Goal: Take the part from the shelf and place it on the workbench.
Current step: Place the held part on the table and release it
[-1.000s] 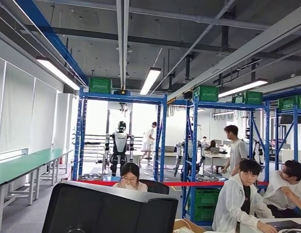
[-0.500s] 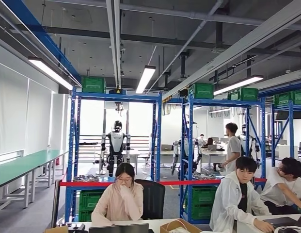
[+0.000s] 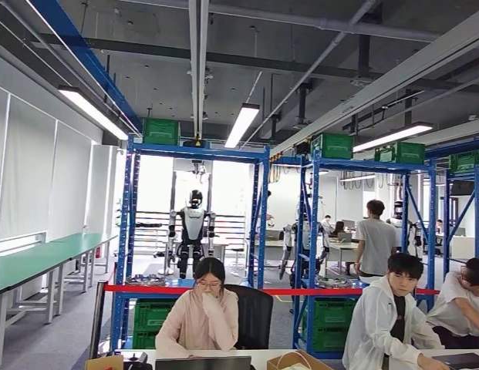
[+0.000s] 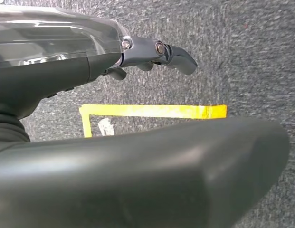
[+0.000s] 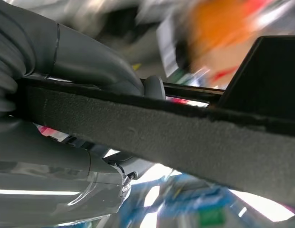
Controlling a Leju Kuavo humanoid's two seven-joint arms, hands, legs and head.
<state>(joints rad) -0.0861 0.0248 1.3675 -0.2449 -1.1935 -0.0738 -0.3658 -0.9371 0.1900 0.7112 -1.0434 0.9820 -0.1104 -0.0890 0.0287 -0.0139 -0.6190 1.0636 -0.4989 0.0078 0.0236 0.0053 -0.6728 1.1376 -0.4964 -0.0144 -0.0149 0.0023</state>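
Across the right hand (image 5: 67,118) runs a dark, flat, foam-edged part (image 5: 167,137), gripped, likely light and stiff; left hand (image 4: 153,50) holds nothing, fingers apart.

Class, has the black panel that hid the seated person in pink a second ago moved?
Yes: downward against the person in pink, now uncovered; the right hand grips the panel.

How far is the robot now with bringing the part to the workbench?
Done: the right hand grips the dark flat part, so the pickup looks finished. In hand: carrying it; the left hand hangs free above grey carpet. Left: setting it on the workbench, not yet done.
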